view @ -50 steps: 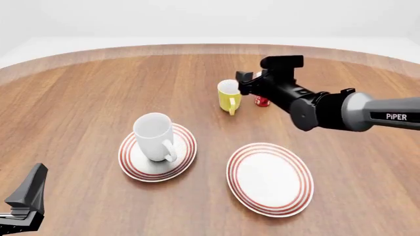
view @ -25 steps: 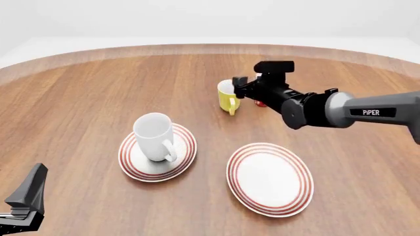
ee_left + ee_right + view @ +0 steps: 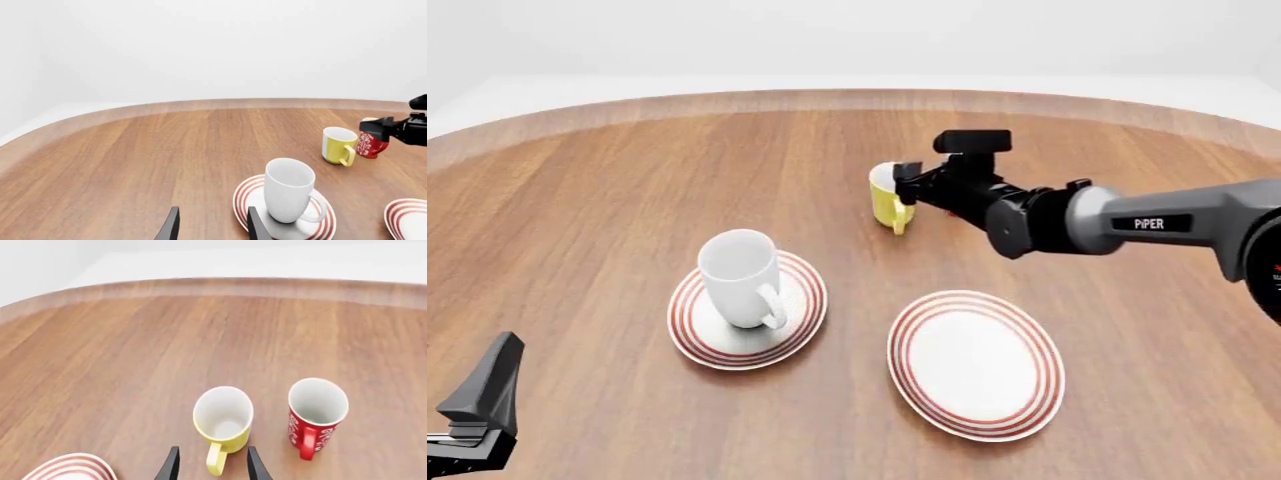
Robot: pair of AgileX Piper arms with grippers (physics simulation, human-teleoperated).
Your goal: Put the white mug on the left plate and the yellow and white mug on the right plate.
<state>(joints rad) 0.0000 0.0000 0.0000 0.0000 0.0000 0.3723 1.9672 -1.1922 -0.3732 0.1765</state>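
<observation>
right gripper (image 3: 902,186): I see it lower and closer to the yellow and white mug (image 3: 890,196) than half a second ago; arm has flattened out. Fingers apart, the handle sits between the two tips in the right wrist view (image 3: 209,466). No contact I can confirm.
yellow and white mug: upright on the table (image 3: 587,200), same spot as in both earlier frames, behind the right plate (image 3: 976,363), handle facing the camera side. Not on any plate.
white mug (image 3: 742,278): upright on the left plate (image 3: 689,325), handle toward the right plate. Unchanged from earlier.
left plate: just left of the right plate, apart from it. Unmoved.
right plate: nothing on it, same place as before.
red cup (image 3: 315,415): just beside the yellow and white mug, on its right. In the front view it was partly visible a second ago; now the right arm (image 3: 1148,222) covers it.
left gripper (image 3: 211,229): parked well left of the left plate, tips apart in the left wrist view, holding nothing. No change.
</observation>
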